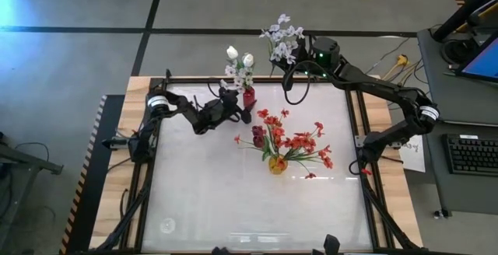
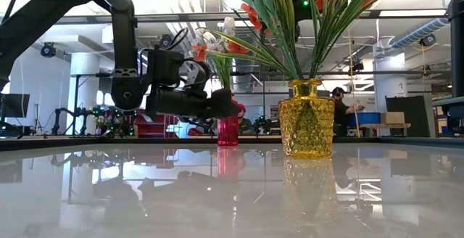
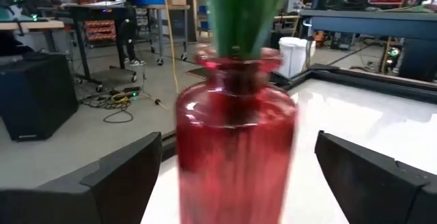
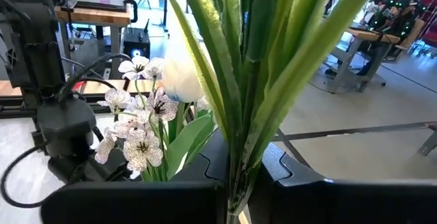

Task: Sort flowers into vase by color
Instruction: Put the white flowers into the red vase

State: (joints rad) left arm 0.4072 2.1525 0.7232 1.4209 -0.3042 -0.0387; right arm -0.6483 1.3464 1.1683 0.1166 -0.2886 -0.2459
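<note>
A red vase [image 1: 247, 97] stands near the table's far edge and holds white tulips [image 1: 240, 55] and small white blossoms. My left gripper [image 3: 235, 173] is level and open, one finger on each side of the red vase [image 3: 235, 149], with a gap on both sides. A yellow vase [image 1: 278, 164] at mid-table holds red-orange flowers [image 1: 292, 138]. High over the far edge, my right gripper [image 1: 289, 62] is shut on a spray of white flowers [image 1: 282, 37]. My right gripper pinches the spray's green stems and leaves [image 4: 239, 157] between its two fingers, several stems together. The fingers come in level and lie across the stems. The stems rise upright above the fingers, lifted clear of the table. Their lower ends are hidden below the fingers.
Black frame rails [image 1: 356, 123] run along the table's sides. A keyboard [image 1: 473, 154] and paper lie on a side desk at the right. In the low view the yellow vase [image 2: 306, 118] stands nearer than the red vase [image 2: 228, 130]. A person [image 2: 338, 107] sits in the room behind.
</note>
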